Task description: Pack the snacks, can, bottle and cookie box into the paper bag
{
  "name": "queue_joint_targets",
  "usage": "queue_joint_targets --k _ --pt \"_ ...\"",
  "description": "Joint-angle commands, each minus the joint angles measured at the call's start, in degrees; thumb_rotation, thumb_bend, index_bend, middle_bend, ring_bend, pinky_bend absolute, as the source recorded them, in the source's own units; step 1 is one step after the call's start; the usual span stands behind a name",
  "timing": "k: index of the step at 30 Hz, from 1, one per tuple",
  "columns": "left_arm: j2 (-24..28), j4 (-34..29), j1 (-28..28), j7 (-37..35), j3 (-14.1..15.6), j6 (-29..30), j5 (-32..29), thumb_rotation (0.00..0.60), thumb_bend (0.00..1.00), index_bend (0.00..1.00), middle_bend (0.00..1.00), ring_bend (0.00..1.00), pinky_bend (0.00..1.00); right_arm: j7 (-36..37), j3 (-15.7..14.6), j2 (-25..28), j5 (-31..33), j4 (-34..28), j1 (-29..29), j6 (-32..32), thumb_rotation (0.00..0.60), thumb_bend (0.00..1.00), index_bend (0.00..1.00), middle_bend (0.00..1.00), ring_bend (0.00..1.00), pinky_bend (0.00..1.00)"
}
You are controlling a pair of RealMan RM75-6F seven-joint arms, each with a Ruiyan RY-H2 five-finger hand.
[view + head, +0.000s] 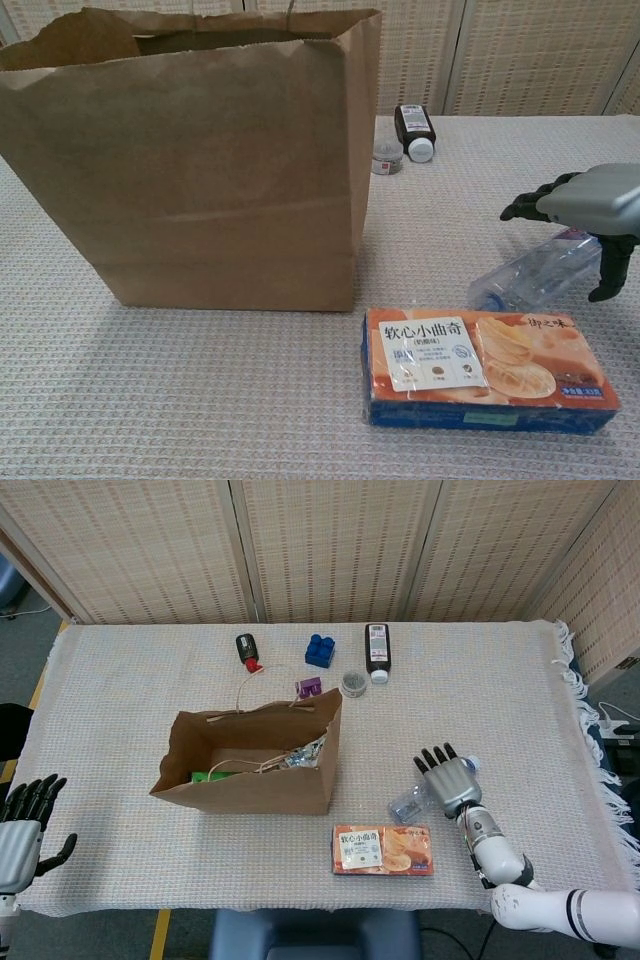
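brown paper bag (250,770) upright, open; clear bottle (530,277) lying beside orange cookie box (487,367).

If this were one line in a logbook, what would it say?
right hand: open above plastic bottle | left hand: idle | cookie box: on table | paper bag: open

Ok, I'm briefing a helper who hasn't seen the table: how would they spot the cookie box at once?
Start at the tall brown paper bag in the middle of the table. Just right of its near corner, by the table's front edge, lies the cookie box. It is a flat orange rectangle with cookies pictured on top, unlike the clear plastic bottle lying tilted just behind it under the right hand.
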Motion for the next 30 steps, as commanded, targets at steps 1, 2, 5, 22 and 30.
queue_joint_targets --k 1,2,5,22,30 --pt "0.00 0.02 0.00 -0.02 0.00 0.00 0.00 0.600 0.36 0.04 0.00 0.00 0.00 1.48 -0.26 -1.74 0.51 1.92 0.39 -0.10 0.600 0.01 0.00 0.00 0.00 0.07" --pt "0.01 0.02 0.00 -0.05 0.01 0.00 0.02 0.600 0.36 0.04 0.00 0.00 0.00 1.94 -0.37 -2.34 0.51 2.62 0.47 -0.24 0.600 0.01 0.00 0.00 0.00 0.08" --pt "0.00 0.04 0.00 -0.08 0.00 0.00 0.02 0.600 0.36 0.04 0.00 0.00 0.00 3.05 -0.73 -3.63 0.12 4.17 0.52 -0.35 0.600 0.04 0.00 0.03 0.00 0.13" --pt "0.03 0.13 0.09 -0.40 0.06 0.08 0.09 0.600 0.36 0.04 0.00 0.00 0.00 15.77 2.28 -1.18 -8.45 3.65 -3.67 7.38 0.600 0.39 0.69 0.60 0.63 0.74" --pt "-0.03 0.05 0.04 -0.05 0.02 0.07 0.10 0.600 0.36 0.04 0.00 0.00 0.00 25.46 12.53 1.92 -9.42 0.42 -6.60 18.18 0.600 0.39 0.70 0.60 0.63 0.74"
